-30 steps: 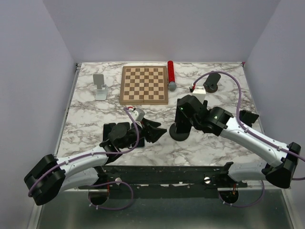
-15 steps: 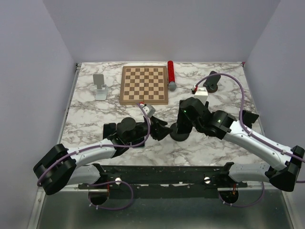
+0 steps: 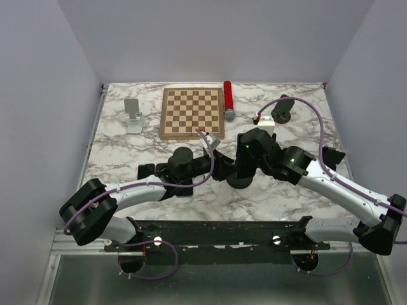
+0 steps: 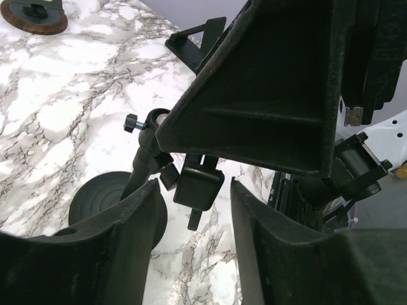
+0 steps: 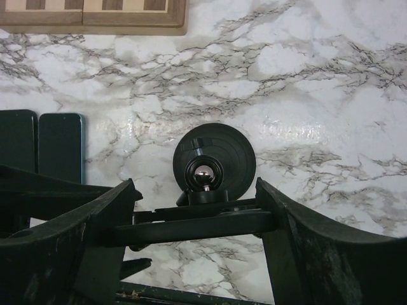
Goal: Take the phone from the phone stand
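Observation:
A black phone stand with a round base [image 5: 230, 147] stands on the marble table in front of the chessboard. It holds a black phone [image 5: 203, 227], seen edge-on in the right wrist view. My right gripper [image 5: 196, 206] comes down over it and is shut on the phone's two ends. It also shows in the top view [image 3: 247, 157]. My left gripper [image 4: 194, 219] is open, with its fingers on either side of the stand's clamp [image 4: 198, 187], below the phone [image 4: 267, 82]. The stand's base [image 4: 105, 202] is to its left. In the top view the left gripper [image 3: 222, 167] is just left of the stand [image 3: 240, 182].
Two dark phones [image 5: 60, 147] lie flat on the table left of the stand. A chessboard [image 3: 192, 113], a red cylinder [image 3: 227, 96], a silver stand [image 3: 133, 115] and another black stand [image 3: 282, 109] are at the back.
My left arm has swung right across the table, and its open gripper has reached the stand. The right gripper has stayed over the stand.

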`<state>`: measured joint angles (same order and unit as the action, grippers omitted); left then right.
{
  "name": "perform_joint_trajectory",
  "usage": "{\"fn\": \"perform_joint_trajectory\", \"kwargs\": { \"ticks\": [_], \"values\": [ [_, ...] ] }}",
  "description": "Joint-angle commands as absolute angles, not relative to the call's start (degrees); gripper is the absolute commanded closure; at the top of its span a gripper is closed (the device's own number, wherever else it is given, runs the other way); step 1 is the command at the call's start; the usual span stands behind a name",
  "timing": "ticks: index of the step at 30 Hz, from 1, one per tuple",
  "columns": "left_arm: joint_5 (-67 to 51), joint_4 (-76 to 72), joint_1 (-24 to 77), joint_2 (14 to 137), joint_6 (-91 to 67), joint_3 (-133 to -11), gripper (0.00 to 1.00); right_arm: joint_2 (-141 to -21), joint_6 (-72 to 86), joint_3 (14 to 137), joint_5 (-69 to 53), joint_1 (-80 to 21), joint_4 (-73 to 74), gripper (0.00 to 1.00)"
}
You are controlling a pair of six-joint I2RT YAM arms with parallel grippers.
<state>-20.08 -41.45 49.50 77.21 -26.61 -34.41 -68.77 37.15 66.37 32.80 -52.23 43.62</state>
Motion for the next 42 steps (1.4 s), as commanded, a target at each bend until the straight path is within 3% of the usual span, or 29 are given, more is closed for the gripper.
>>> {"fn": "perform_joint_trajectory", "kwargs": {
  "ticks": [1, 5, 9, 18, 27, 30, 38, 42],
  "values": [
    [-23.1, -43.2, 49.6, 79.7, -24.9, -36.6, 0.39, -68.9, 36.7, 66.5, 29.0, -51.2, 41.6, 0.99],
    [-22.2, -44.3, 49.6, 81.1, -24.9, -36.9, 0.40, -68.8, 36.5, 66.4, 29.0, -51.0, 41.6, 0.99],
    [-22.7, -45.9, 49.6, 82.0, -25.4, -37.2, 0.51, -69.2, 36.3, 66.1, 29.3, -50.9, 41.8, 0.99],
    [-24.1, -47.1, 49.6, 84.6, -26.5, -39.1, 0.53, -69.8, 36.1, 65.9, 28.9, -50.9, 41.0, 0.99],
    [-26.2, -46.4, 49.6, 85.8, -26.3, -39.8, 0.79, -69.7, 35.6, 66.0, 29.3, -50.9, 40.9, 0.99],
    [-27.4, -46.5, 49.6, 85.5, -25.7, -38.9, 1.00, -69.9, 35.3, 65.8, 30.0, -50.9, 41.0, 0.99],
    [-37.1, -45.6, 46.9, 84.5, -24.8, -36.6, 1.00, -64.4, 27.2, 58.2, 32.5, -48.7, 36.6, 0.99],
    [-40.6, -44.1, 45.2, 85.1, -26.1, -37.4, 1.00, -60.2, 22.0, 53.1, 27.3, -42.5, 33.0, 0.99]
  ]
}}
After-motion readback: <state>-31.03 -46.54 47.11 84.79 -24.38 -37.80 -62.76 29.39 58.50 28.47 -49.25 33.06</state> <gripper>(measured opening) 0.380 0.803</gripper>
